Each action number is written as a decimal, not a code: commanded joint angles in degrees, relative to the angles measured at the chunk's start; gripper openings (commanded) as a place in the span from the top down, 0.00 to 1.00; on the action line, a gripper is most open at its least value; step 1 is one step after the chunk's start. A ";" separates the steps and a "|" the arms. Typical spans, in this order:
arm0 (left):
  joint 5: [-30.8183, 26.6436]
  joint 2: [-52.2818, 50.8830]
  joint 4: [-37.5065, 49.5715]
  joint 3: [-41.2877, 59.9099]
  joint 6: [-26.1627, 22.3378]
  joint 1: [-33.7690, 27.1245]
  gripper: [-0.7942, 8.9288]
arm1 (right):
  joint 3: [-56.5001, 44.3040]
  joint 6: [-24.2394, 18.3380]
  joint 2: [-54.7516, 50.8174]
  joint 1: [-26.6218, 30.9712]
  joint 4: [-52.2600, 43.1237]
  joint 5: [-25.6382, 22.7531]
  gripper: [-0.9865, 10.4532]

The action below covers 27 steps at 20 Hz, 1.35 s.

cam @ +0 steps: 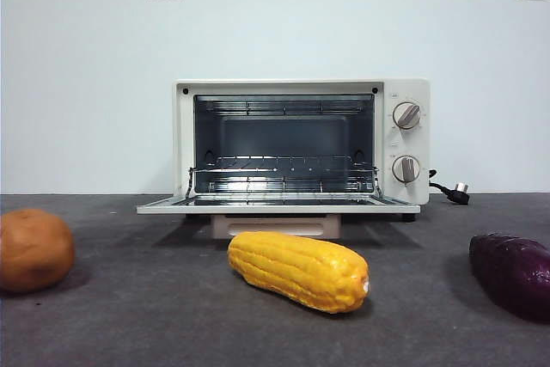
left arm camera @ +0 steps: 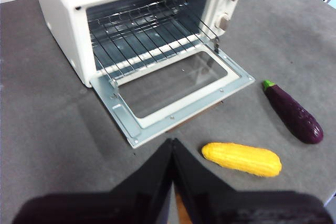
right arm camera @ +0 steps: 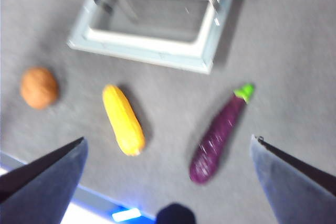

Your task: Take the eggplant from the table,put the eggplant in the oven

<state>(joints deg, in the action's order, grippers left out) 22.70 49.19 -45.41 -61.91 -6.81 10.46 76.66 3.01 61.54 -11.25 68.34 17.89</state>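
The oven [cam: 301, 143] stands at the back of the table [cam: 155, 315] with its glass door [left arm camera: 176, 85] folded down flat and the wire rack [left arm camera: 142, 30] bare, so nothing blocks the way in. The eggplant [right arm camera: 219, 134] lies on the table in front of the oven, off to the side of the two knobs [cam: 406, 142], touching nothing. The corn cob [cam: 298, 270] lies near it, in front of the middle of the door, and the potato [cam: 34, 249] sits well apart on the far side.

The right gripper [right arm camera: 168, 153] hangs high above the eggplant with its two jaws spread wide, holding nothing. The left gripper [left arm camera: 173, 145] waits above the table before the open door, its jaws pressed together and empty. In the front view no arm shows at all.

I judge the picking has not begun; the right arm looks best placed for it. What may go wrong: the eggplant is glossy and rounded, so it can roll or slip out if the jaws close near its thin stem end and not across the thick middle. Its long axis lies slanted to the jaws, so the wrist may need to turn first. On the way in, the eggplant can knock against the lowered door or the rack's front edge if carried too low
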 commanded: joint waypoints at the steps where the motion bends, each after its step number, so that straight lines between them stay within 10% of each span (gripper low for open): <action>1: 0.20 -1.92 0.63 1.25 0.26 -0.13 0.92 | -0.61 -0.07 1.16 -1.18 0.79 -0.55 0.42; 14: 1.42 -3.06 0.33 1.22 0.66 0.72 0.92 | -32.15 14.88 3.85 -10.97 -18.82 -5.73 0.42; 27: 1.70 -3.08 -0.44 1.22 0.63 3.52 0.92 | -36.54 24.06 14.97 -19.74 -29.83 -16.59 0.52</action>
<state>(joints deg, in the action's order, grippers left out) 24.16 46.26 -45.87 -61.06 -6.42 13.74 40.73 26.02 76.44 -30.83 38.61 1.48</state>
